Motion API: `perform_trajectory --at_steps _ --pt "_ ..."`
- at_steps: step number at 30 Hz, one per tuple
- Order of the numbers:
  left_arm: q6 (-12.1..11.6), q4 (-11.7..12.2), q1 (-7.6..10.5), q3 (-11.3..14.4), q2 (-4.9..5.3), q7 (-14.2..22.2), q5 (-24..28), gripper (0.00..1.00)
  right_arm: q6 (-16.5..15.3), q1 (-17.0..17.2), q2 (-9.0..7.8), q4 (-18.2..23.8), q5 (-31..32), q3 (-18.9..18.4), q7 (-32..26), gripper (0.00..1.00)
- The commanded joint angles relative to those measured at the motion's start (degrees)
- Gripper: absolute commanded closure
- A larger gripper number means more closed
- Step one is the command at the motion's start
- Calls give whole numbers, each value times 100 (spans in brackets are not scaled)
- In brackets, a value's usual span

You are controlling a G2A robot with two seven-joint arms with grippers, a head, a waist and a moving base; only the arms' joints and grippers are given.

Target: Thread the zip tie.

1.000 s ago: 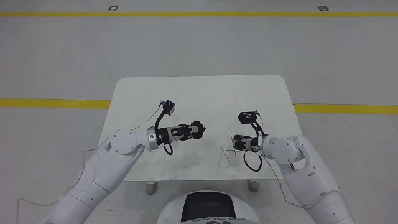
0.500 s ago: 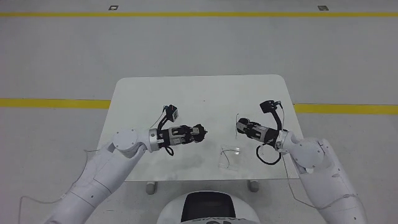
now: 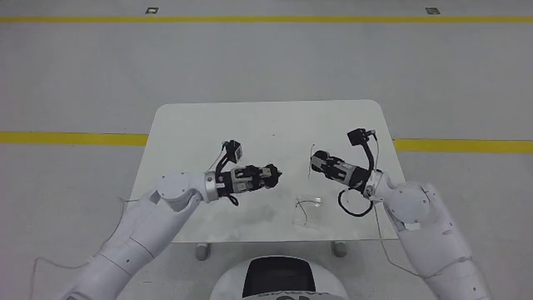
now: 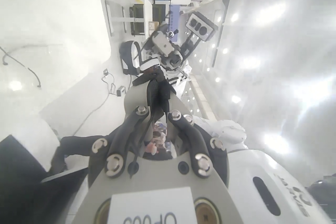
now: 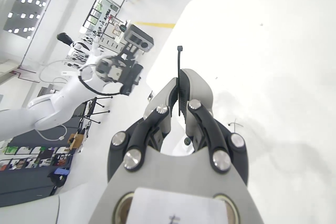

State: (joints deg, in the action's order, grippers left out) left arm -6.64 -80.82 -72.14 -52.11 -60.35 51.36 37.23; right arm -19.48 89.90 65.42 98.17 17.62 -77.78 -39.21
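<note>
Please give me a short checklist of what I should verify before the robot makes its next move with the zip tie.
1. Right gripper shut on the zip tie: ok.
2. The head sticks out free beyond the fingers: ok.
3. Left gripper shut: ok. Whether it holds anything: cannot tell.
4. The grippers face each other, apart, above the table: ok.
5. Loose strips on the table lie clear of both grippers: ok.
</note>
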Motion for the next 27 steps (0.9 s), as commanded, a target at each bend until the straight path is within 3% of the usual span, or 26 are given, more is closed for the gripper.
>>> perform_trajectory --at_steps 1,4,10,13,15,21,24,27 --pt "329 42 12 48 -23 214 427 100 0 13 -44 67 -35 43 219 100" --pt "587 176 83 80 -51 457 829 100 0 57 -121 209 -72 133 507 100" --pt "733 293 209 204 -92 487 841 100 0 45 -307 428 -128 381 886 100" --pt "683 289 241 243 -112 410 817 100 0 -28 -401 466 -303 595 1034 100" --pt "414 239 248 243 -120 398 738 100 0 -36 -412 463 -308 606 1054 100" --pt "414 239 248 243 -120 398 738 100 0 -36 -412 463 -308 606 1054 100" --pt "597 250 210 282 -132 212 782 100 0 -38 -408 536 -250 652 1117 100" --pt "709 273 205 315 -145 300 922 100 0 -36 -428 646 -225 703 1191 100"
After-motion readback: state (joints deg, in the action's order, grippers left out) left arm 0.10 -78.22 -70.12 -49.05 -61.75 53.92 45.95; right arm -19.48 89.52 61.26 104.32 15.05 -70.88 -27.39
